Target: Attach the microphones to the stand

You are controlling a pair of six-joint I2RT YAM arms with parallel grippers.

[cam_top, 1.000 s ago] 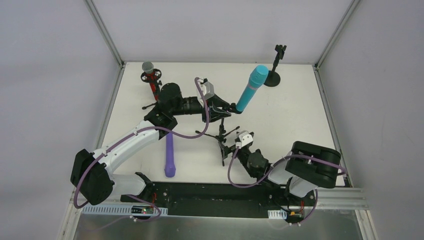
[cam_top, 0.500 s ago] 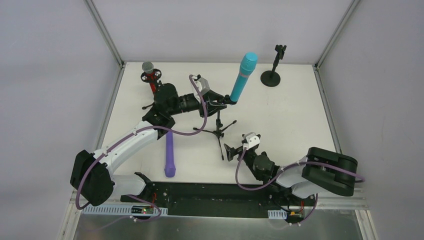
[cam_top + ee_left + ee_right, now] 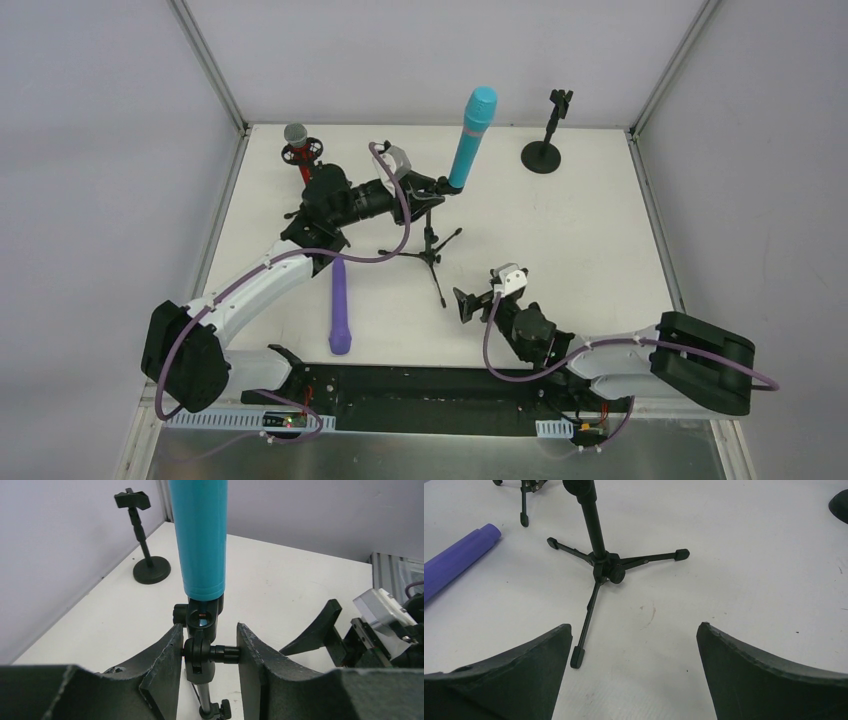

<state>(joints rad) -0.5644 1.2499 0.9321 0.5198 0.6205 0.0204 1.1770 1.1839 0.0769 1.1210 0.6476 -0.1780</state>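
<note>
The cyan microphone stands nearly upright in the clip of a black tripod stand. My left gripper is shut on that stand's pivot joint and knob, just below the clip. The purple microphone lies flat on the table at front left. At the back left, the red microphone with a grey head sits in another small tripod. My right gripper hovers open and empty low over the table, just to the right of the stand's nearest leg.
A black round-base stand with an empty clip stands at the back right. The white table is bounded by grey walls and metal corner posts. My right gripper's fingers also show at the right edge of the left wrist view.
My left gripper has swung back and left with the stand, bringing the cyan microphone from a steep lean to nearly upright. My right arm has drawn back toward the front right.
</note>
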